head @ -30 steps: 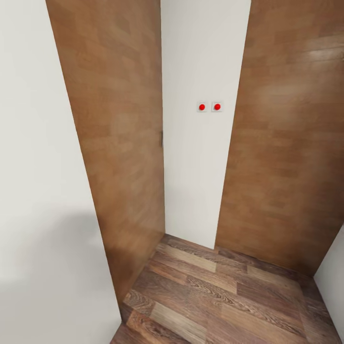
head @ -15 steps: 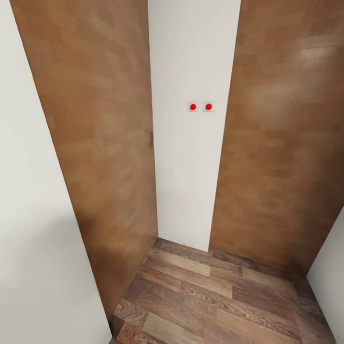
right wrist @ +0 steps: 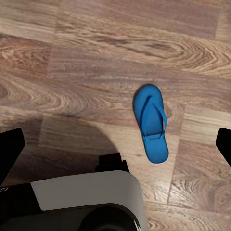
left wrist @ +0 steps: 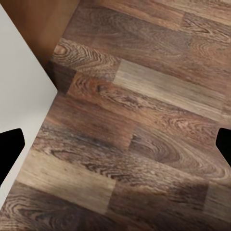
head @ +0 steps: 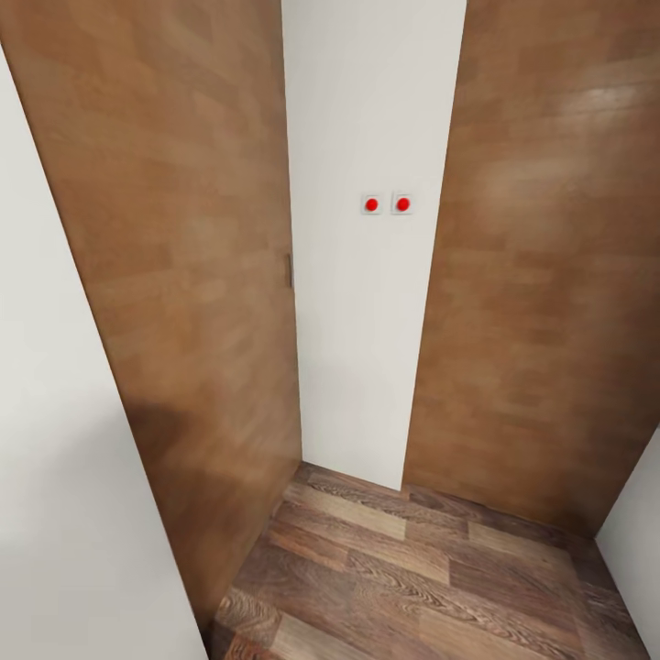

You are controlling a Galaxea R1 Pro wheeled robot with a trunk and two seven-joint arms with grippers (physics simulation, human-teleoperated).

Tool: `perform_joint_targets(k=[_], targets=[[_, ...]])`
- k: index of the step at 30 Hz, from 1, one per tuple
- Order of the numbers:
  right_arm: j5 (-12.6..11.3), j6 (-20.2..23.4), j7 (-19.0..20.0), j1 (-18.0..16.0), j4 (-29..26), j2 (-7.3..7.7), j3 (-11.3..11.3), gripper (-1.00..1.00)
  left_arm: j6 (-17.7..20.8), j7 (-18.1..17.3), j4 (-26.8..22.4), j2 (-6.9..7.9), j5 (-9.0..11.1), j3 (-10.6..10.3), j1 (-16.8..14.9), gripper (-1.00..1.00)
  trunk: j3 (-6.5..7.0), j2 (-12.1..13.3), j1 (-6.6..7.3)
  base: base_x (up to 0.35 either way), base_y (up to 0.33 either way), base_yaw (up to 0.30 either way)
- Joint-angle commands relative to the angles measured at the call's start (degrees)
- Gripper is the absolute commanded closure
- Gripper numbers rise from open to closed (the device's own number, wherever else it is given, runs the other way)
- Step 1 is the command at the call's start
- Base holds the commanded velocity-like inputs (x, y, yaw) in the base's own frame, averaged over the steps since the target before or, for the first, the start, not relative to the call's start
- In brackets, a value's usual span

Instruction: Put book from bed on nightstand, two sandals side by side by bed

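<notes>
One bright blue sandal (right wrist: pixel 151 122) lies flat on the wood-plank floor in the right wrist view, sole down, beside my own grey and black base (right wrist: pixel 82 199). My right gripper (right wrist: pixel 115 147) hangs open above the floor with nothing between its fingers, well clear of the sandal. In the left wrist view my left gripper (left wrist: pixel 115 149) is also open and empty over bare floor planks. The book, the bed and the nightstand are out of view.
Ahead in the head view stand two brown wooden doors (head: pixel 183 275) (head: pixel 550 275) with a narrow white wall strip (head: pixel 367 321) between them, carrying two red-dotted switches (head: pixel 387 203). A white wall (head: pixel 55 458) closes in at the left, its corner (left wrist: pixel 24 96) near my left gripper.
The whole head view has shifted a little, so the camera has moved; the left door now takes up more of the picture. Nothing else has visibly changed.
</notes>
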State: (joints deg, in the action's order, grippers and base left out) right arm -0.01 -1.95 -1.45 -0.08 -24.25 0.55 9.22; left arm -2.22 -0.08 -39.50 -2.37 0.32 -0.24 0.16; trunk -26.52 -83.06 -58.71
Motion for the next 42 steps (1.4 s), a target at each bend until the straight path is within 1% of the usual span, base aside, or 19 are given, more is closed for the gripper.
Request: perform_joint_targets(k=[1, 11, 21, 31, 42], targets=[[0.0, -0.2, 0.0, 0.0, 0.0, -0.02, 0.1, -1.00, -0.1, 0.0, 0.0, 0.00, 0.0, 0.0, 0.0, -1.00, -0.04, 0.0, -0.01, 0.131, 0.040, 0.000], [0.0, -0.2, 0.0, 0.0, 0.0, -0.02, 0.1, -1.00, 0.0, 0.0, 0.0, 0.00, 0.0, 0.0, 0.0, -1.00, -0.04, 0.0, -0.01, 0.241, 0.077, 0.000], [0.0, -0.2, 0.0, 0.0, 0.0, -0.02, 0.1, -1.00, -0.1, 0.0, 0.0, 0.00, 0.0, 0.0, 0.0, -1.00, -0.04, 0.0, -0.01, 0.106, 0.007, 0.000], [0.0, -0.2, 0.0, 0.0, 0.0, -0.02, 0.1, -1.00, -0.1, 0.0, 0.0, 0.00, 0.0, 0.0, 0.0, -1.00, -0.04, 0.0, -0.01, 0.273, 0.000, 0.000], [0.0, -0.2, 0.0, 0.0, 0.0, -0.02, 0.1, -1.00, -0.1, 0.0, 0.0, 0.00, 0.0, 0.0, 0.0, -1.00, -0.04, 0.0, -0.01, 0.093, 0.000, 0.000]])
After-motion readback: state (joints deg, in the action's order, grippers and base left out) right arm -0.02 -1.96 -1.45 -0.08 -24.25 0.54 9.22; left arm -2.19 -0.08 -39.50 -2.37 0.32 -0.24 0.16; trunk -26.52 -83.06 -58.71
